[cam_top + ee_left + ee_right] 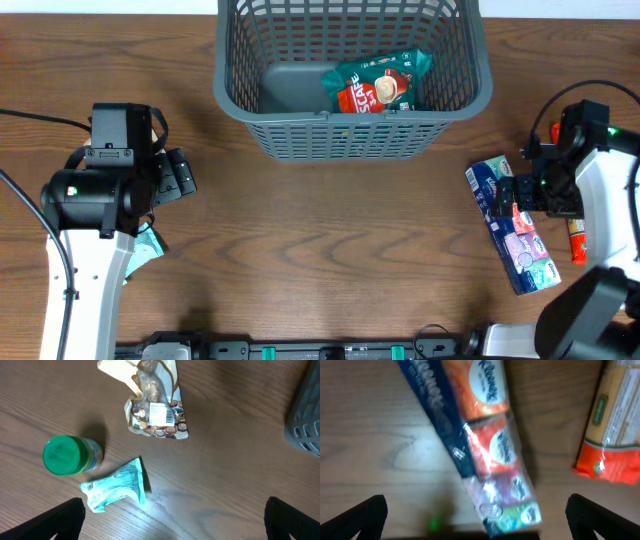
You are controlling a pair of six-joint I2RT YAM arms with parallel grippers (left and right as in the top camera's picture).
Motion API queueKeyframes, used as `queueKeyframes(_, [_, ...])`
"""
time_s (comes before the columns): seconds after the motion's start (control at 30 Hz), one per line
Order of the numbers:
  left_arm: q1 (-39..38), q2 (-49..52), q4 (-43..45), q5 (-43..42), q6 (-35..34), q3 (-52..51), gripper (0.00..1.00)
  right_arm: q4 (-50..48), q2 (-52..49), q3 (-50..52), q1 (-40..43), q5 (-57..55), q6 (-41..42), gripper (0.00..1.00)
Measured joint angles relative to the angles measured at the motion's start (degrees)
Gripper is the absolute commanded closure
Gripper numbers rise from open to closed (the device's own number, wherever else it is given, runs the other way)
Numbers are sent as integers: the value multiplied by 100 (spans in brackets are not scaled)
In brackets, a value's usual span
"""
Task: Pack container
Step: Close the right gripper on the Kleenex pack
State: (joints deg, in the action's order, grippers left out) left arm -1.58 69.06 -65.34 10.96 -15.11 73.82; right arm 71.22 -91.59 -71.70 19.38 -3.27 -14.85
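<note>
The container (350,133) is a dark grey lattice basket at the back middle of the table, with a green and red packet (378,82) lying inside. My left gripper (176,175) hovers open over the left side of the table. In the left wrist view its jaws (172,520) stand wide with bare wood between them, and a teal packet (117,485) lies just ahead. My right gripper (512,193) is open above a long pack of tissues (512,228). In the right wrist view the tissue pack (480,435) runs diagonally between the wide jaws (477,517), untouched.
A green-lidded jar (62,454) and a clear bag of snacks (155,405) lie beyond the teal packet. The basket's corner (306,425) shows at the right of the left wrist view. An orange packet (615,425) lies right of the tissues, also orange packet (577,240).
</note>
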Motion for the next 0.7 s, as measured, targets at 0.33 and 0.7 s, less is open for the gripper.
queueKeyframes(0.33, [0, 0, 0, 0, 0, 0, 2, -625, -481, 195, 216, 680, -251, 2])
queueKeyframes(0.7, [0, 0, 0, 0, 0, 0, 2, -1556, -651, 1154, 223, 1069, -254, 1])
